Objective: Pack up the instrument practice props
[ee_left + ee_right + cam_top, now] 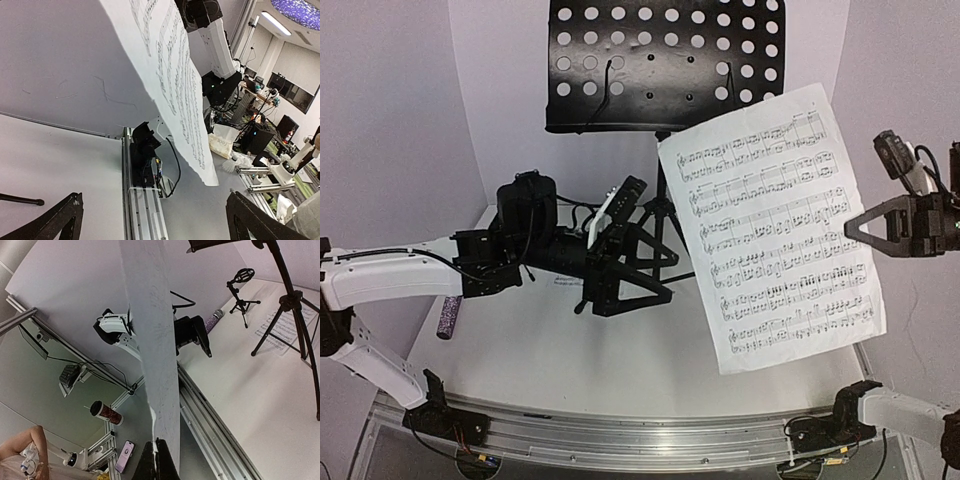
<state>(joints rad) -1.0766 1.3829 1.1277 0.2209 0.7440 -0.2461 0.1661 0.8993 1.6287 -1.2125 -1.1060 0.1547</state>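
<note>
Table (260,405) with mic stand (240,301), seemingly wrist-view only.

Pale lilac walls (400,120) close me in on three sides and meet a flat white tabletop (620,370). A silver aluminium rail (650,440) runs along its near edge. Past my booth the room is a bright lab: a long strip light (276,23) on the ceiling beside a purple speckled panel (300,10), dark monitors (287,87) near the far wall, a cluttered desk (248,86). Beyond the rail I make out a red cup (106,413), a phone (125,456) and a keyboard (70,374); what they rest on I cannot tell
</note>
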